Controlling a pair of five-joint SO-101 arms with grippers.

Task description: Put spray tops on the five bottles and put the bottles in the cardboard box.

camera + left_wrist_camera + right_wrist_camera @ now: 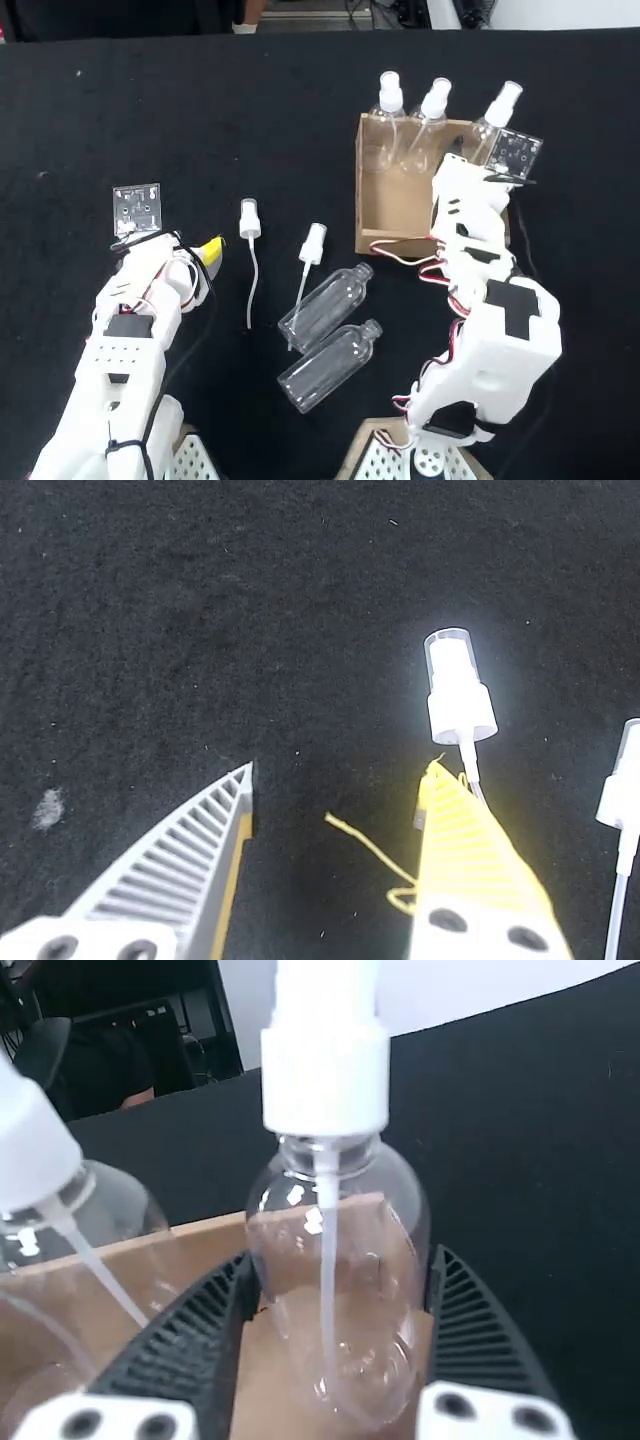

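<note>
The cardboard box (385,215) stands at the back right, with three clear bottles fitted with spray tops upright along its far side. My right gripper (478,160) is over the box's right end, open around the rightmost bottle (497,118). In the right wrist view that bottle (335,1260) sits between both black fingers (470,1320). Two uncapped bottles (325,300) (330,365) lie in the middle of the table. Two loose spray tops (250,220) (312,245) lie to their left. My left gripper (340,780) is open just short of the nearer spray top (458,690).
A second capped bottle (60,1220) stands beside the rightmost one inside the box. Black cloth covers the table (150,110). The nearer loose spray top (622,790) lies close to my left gripper's yellow finger (470,860).
</note>
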